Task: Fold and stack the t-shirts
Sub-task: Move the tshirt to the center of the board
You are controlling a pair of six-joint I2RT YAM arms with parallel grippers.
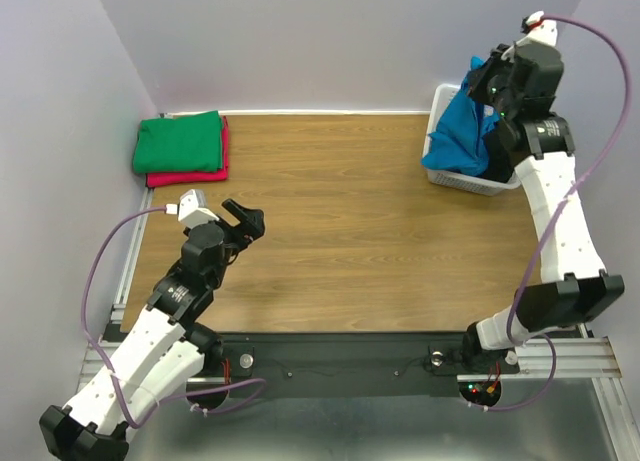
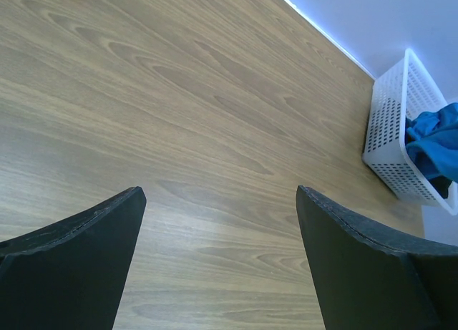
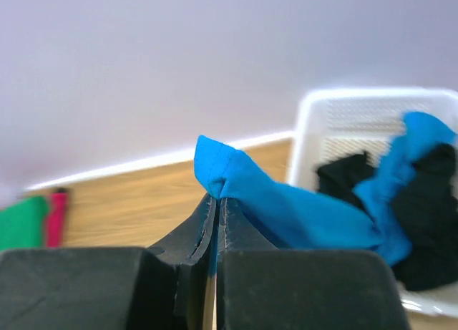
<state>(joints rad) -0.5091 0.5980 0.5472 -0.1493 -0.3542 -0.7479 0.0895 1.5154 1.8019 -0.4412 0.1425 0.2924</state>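
My right gripper is shut on the turquoise-blue t-shirt and holds it raised above the white basket at the back right; the cloth hangs down into the basket. In the right wrist view the gripper pinches a fold of the blue shirt, with black shirts lying in the basket below. A folded green shirt lies on a folded red-pink shirt at the back left. My left gripper is open and empty over bare wood.
The white lattice basket stands at the table's far right edge by the purple wall. Walls close the back and both sides. A metal rail runs along the near edge.
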